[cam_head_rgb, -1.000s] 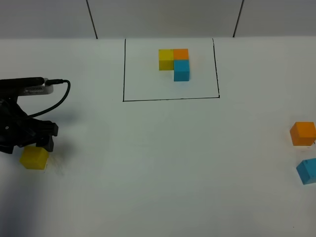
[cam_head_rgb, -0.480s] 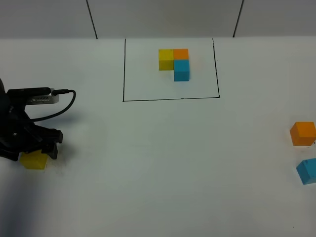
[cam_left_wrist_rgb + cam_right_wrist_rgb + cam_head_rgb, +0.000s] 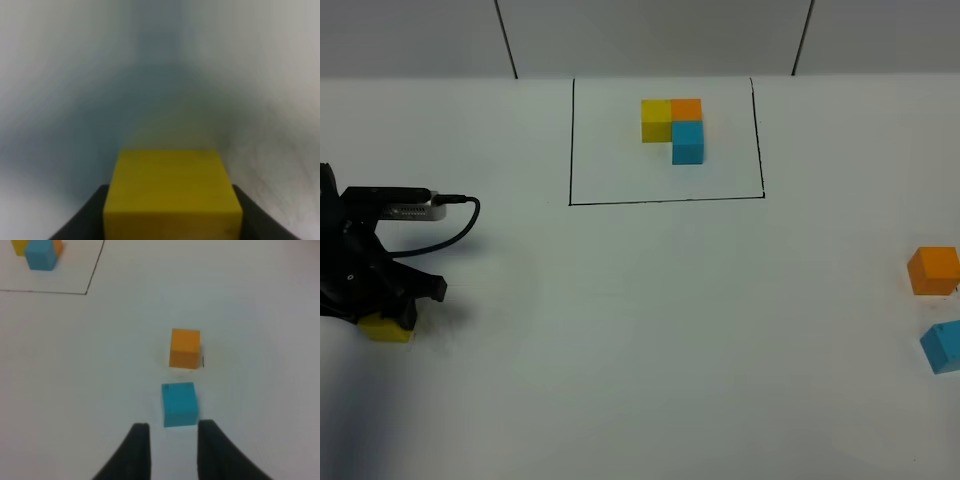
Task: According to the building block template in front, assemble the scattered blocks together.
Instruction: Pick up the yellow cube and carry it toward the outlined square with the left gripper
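The building block template (image 3: 672, 128) is a yellow, orange and blue L inside a thin black outline at the far middle of the table. The loose yellow cube (image 3: 387, 329) lies at the left. My left gripper (image 3: 392, 312) is lowered over it. In the left wrist view the yellow cube (image 3: 172, 192) sits between the two dark fingers (image 3: 82, 217), which are closed on its sides. The loose orange cube (image 3: 933, 270) and the sky blue cube (image 3: 942, 347) lie at the right edge. My right gripper (image 3: 173, 429) is open and empty just behind the blue cube (image 3: 179, 403), with the orange cube (image 3: 185, 347) beyond it.
The black outline (image 3: 665, 200) frames the template. A black cable (image 3: 450, 222) loops from the left arm. White wall panels stand behind the table's far edge.
My left gripper has moved down and slightly right, and now covers most of the yellow cube. The orange and blue cubes and the template have not moved.
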Robot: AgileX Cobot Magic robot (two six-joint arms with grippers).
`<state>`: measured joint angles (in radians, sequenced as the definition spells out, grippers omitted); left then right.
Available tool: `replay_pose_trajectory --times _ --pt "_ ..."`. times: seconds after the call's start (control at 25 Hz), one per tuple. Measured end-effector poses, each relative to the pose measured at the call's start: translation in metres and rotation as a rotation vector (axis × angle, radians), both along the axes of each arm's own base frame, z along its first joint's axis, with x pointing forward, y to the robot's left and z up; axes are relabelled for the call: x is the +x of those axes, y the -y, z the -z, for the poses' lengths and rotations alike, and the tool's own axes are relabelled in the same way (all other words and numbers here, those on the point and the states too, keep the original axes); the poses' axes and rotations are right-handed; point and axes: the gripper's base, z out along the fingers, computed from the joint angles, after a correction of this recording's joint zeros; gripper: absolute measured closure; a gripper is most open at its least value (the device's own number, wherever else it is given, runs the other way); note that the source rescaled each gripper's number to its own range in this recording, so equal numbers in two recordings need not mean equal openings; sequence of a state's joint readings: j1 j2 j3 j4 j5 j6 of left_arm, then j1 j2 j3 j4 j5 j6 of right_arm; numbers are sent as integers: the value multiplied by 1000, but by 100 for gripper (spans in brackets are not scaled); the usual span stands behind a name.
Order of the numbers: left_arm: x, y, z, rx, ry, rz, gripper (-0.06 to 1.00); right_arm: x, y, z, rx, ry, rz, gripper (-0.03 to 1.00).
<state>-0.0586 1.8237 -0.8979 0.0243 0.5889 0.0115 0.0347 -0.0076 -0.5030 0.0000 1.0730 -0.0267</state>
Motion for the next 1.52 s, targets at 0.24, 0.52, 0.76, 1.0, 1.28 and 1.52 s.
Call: replay_pose_trajectory --times 0.24,0.52,0.76,1.0,1.28,1.52 --pt "25 41 -35 4 127 388 94 0 0 0 0 0 0 97" --pt "29 130 -79 -48 204 1014 94 0 0 0 0 0 0 97" --pt "35 190 -83 -51 193 1265 94 0 0 0 0 0 0 97" --pt "55 229 -66 -43 140 1342 94 0 0 0 0 0 0 97" --pt "70 252 -40 -39 99 1379 94 0 0 0 0 0 0 97" --pt "73 255 -13 -15 55 1412 94 0 0 0 0 0 0 97"
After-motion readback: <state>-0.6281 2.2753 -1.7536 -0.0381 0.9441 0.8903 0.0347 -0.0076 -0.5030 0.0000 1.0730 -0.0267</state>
